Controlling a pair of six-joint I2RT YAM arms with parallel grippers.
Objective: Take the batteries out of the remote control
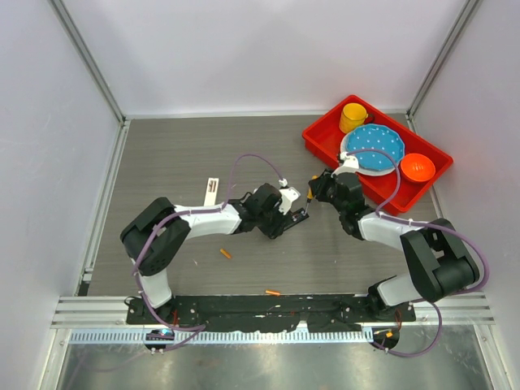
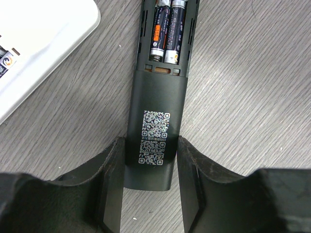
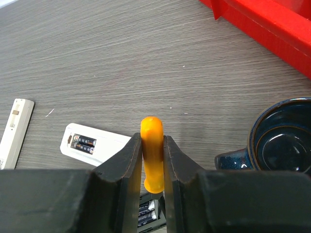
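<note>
The left gripper [image 2: 151, 143] has its jaws half-spread, pressed against both sides of the dark remote [image 2: 155, 97] at its closed end. The right gripper [image 3: 152, 138] has narrow jaws clamped on the orange-handled screwdriver [image 3: 151, 125], handle up. Two batteries [image 2: 167, 29] lie side by side in the open bay, lengthwise along the remote, which points straight out from the left jaws — toward the right arm. Both forearms reach inward and meet mid-counter [image 1: 187, 154] — the right wrist tipped down over the bay.
</note>
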